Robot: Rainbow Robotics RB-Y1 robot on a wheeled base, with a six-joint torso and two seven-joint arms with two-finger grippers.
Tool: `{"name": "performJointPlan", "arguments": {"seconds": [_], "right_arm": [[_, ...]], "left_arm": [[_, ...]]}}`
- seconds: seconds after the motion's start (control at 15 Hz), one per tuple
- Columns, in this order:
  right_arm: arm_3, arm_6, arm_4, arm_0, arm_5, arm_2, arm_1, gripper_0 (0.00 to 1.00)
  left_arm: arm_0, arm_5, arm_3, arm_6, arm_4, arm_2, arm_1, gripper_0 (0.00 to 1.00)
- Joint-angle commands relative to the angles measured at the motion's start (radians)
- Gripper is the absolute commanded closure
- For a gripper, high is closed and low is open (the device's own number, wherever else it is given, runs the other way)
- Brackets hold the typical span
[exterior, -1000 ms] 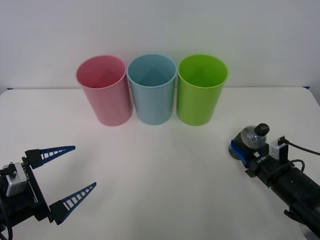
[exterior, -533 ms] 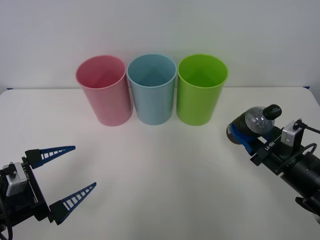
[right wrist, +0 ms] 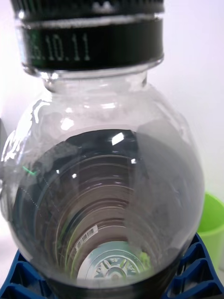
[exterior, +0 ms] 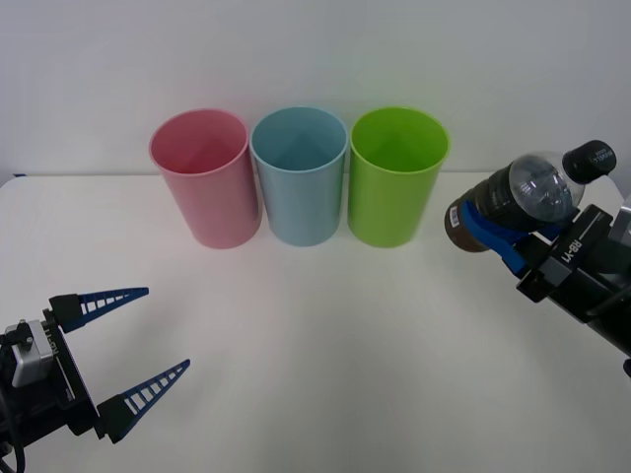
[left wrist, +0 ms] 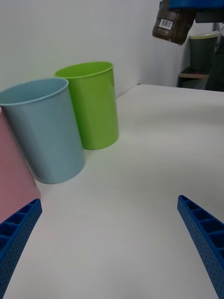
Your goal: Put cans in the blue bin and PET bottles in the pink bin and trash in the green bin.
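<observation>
The PET bottle [exterior: 523, 197] sits gripped in the right gripper [exterior: 493, 229], lifted off the white table [exterior: 315, 335] at the right, tilted with its black cap [exterior: 590, 158] up and right. The blue fingers clamp its dark lower body. It hangs just right of the green bin [exterior: 396, 177], apart from it; the blue bin [exterior: 299, 177] and pink bin [exterior: 204, 179] stand further left. The left gripper [exterior: 123, 350] hovers near-left, jaws wide, empty, with bare table ahead of it.

Lab-like test setup: bare white table [exterior: 325, 325], plain white wall [exterior: 315, 49].
</observation>
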Motion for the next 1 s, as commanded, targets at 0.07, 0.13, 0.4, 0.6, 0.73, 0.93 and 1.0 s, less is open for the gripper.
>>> {"name": "performJointPlan", "arguments": {"seconds": [0.07, 0.13, 0.4, 0.6, 0.73, 0.93, 1.0], "right_arm": [[-0.018, -0.078, 0.029, -0.091, 0.042, 0.049, 0.000, 1.00], [-0.018, -0.099, 0.046, -0.124, 0.077, 0.075, 0.000, 1.00], [-0.008, -0.223, 0.152, -0.268, 0.252, 0.224, 0.000, 1.00], [0.071, -0.248, 0.169, -0.410, 0.345, 0.345, 0.000, 1.00], [0.140, -0.248, 0.169, -0.506, 0.401, 0.420, 0.008, 1.00], [0.292, -0.243, 0.173, -0.647, 0.413, 0.480, 0.080, 1.00], [0.344, -0.239, 0.179, -0.689, 0.413, 0.491, 0.109, 1.00]], "left_arm": [[0.000, 0.000, 0.000, 0.000, 0.000, 0.000, 0.000, 0.00], [0.000, 0.000, 0.000, 0.000, 0.000, 0.000, 0.000, 0.00], [0.000, 0.000, 0.000, 0.000, 0.000, 0.000, 0.000, 0.00], [0.000, 0.000, 0.000, 0.000, 0.000, 0.000, 0.000, 0.00], [0.000, 0.000, 0.000, 0.000, 0.000, 0.000, 0.000, 0.00], [0.000, 0.000, 0.000, 0.000, 0.000, 0.000, 0.000, 0.00], [0.000, 0.000, 0.000, 0.000, 0.000, 0.000, 0.000, 0.00]]}}
